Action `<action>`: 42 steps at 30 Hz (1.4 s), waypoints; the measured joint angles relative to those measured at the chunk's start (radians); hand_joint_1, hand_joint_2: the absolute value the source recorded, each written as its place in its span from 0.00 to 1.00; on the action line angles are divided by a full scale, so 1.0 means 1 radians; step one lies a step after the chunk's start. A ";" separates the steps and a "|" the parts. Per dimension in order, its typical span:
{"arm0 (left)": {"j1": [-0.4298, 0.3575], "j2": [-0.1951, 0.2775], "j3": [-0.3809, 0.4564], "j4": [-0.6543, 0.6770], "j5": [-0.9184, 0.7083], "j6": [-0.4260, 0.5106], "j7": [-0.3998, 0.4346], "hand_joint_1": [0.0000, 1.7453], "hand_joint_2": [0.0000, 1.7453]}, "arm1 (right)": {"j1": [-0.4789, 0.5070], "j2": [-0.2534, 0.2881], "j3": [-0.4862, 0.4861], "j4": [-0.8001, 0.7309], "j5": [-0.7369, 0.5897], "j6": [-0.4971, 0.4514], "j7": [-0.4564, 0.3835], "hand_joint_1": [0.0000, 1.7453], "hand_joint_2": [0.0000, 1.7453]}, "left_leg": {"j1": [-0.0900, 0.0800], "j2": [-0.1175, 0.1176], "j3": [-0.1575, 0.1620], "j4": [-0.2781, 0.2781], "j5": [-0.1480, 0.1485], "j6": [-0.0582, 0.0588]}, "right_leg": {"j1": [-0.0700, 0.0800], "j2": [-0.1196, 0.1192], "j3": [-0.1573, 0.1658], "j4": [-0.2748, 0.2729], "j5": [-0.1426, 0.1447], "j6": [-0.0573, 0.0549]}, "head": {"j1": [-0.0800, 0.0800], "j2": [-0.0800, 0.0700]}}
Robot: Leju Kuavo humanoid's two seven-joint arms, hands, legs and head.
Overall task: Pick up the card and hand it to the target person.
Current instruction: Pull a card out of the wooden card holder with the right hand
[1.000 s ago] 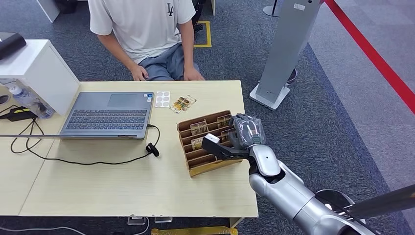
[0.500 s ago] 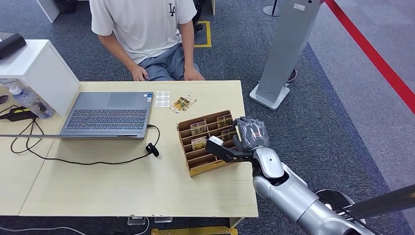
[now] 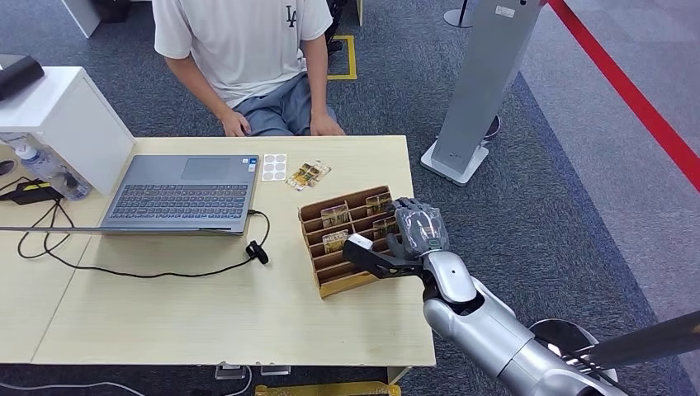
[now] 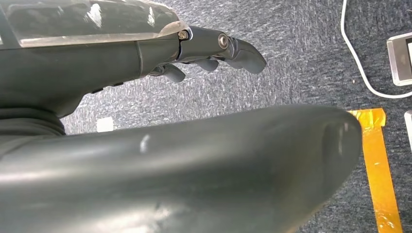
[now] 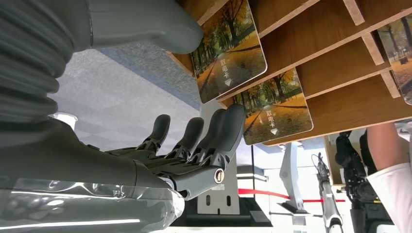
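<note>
A wooden card rack [image 3: 332,280] stands on the table's right part with several autumn-tree cards in its slots, among them one card [image 3: 334,217] at the far side. My right hand [image 3: 418,228] hovers at the rack's right end, fingers spread and thumb stretched over the slots, holding nothing. In the right wrist view two cards [image 5: 228,48] [image 5: 274,114] stand in their slots just ahead of my fingertips [image 5: 228,124], with the thumb [image 5: 145,24] beside the nearer one. My left hand [image 4: 209,48] hangs over the carpet, open. The person [image 3: 239,49] sits across the table.
An open laptop [image 3: 186,194] lies left of the rack, with a black cable and earpiece [image 3: 257,252] in front of it. Loose cards [image 3: 308,174] and a sticker sheet [image 3: 274,167] lie near the person. A white box [image 3: 66,124] and a bottle [image 3: 45,169] stand far left; a grey stand [image 3: 483,82] is on the right.
My right hand has sunk slightly towards the rack's near right end, and the thumb has dropped closer to the slots. Nothing has been taken hold of.
</note>
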State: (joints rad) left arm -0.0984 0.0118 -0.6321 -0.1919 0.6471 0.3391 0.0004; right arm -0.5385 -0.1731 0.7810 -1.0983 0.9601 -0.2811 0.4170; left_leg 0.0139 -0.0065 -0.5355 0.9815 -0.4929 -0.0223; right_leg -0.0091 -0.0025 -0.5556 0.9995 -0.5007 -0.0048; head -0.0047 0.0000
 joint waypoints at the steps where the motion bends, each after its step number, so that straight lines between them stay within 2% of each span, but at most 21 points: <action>1: 0.000 0.000 0.000 0.000 0.000 0.000 0.000 0.00 0.00 | 0.000 0.000 0.000 0.000 -0.001 0.000 0.000 0.45 1.00 | 0.000 0.000 0.000 0.000 0.000 0.000 | 0.000 0.000 0.000 0.000 0.000 0.000 | 0.000 0.000; 5: 0.000 0.000 0.000 0.000 0.001 0.000 0.000 0.00 0.00 | 0.000 0.002 0.000 0.001 -0.007 0.000 -0.001 0.79 1.00 | 0.000 0.000 0.000 0.000 0.000 0.000 | 0.000 0.000 0.000 0.000 0.000 0.000 | 0.000 0.000; 21: -0.001 0.000 -0.017 0.000 0.010 0.002 0.004 0.00 0.00 | -0.002 0.005 0.001 0.017 -0.026 -0.008 -0.016 0.88 1.00 | 0.000 0.000 0.000 0.000 0.000 0.000 | 0.000 0.000 0.000 0.000 0.000 0.000 | 0.000 0.000; 25: -0.002 0.001 -0.030 0.000 -0.007 -0.058 -0.024 0.00 1.00 | -0.002 0.006 0.001 0.017 -0.028 -0.009 -0.017 0.87 1.00 | 0.000 0.000 0.000 0.000 0.000 0.000 | 0.000 0.000 0.000 0.000 0.000 0.000 | 0.000 0.000; 31: -0.003 0.002 -0.049 0.000 -0.007 -0.113 -0.035 0.00 1.00 | -0.002 0.006 0.001 0.016 -0.028 -0.010 -0.020 0.87 1.00 | 0.000 0.000 0.000 0.000 0.000 0.000 | 0.000 0.000 0.000 0.000 0.000 0.000 | 0.000 0.000; 38: -0.002 0.007 -0.056 0.000 0.017 -0.112 -0.012 0.00 1.00 | -0.003 0.010 0.002 -0.005 -0.038 -0.003 -0.032 0.87 1.00 | 0.000 0.000 0.000 0.000 0.000 0.000 | 0.000 0.000 0.000 0.000 0.000 0.000 | 0.000 0.000; 42: 0.000 0.007 -0.056 0.000 0.040 -0.117 -0.006 0.00 1.00 | -0.008 0.014 0.002 -0.059 -0.092 -0.010 -0.069 0.87 1.00 | 0.000 0.000 0.000 0.000 0.000 0.000 | 0.000 0.000 0.000 0.000 0.000 0.000 | 0.000 0.000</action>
State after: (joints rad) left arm -0.0987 0.0191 -0.6886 -0.1919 0.6867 0.2224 -0.0052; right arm -0.5463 -0.1595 0.7835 -1.1573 0.8684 -0.2908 0.3482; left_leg 0.0139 -0.0066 -0.5355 0.9814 -0.4928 -0.0224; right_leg -0.0091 -0.0025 -0.5554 0.9997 -0.5005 -0.0048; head -0.0046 0.0000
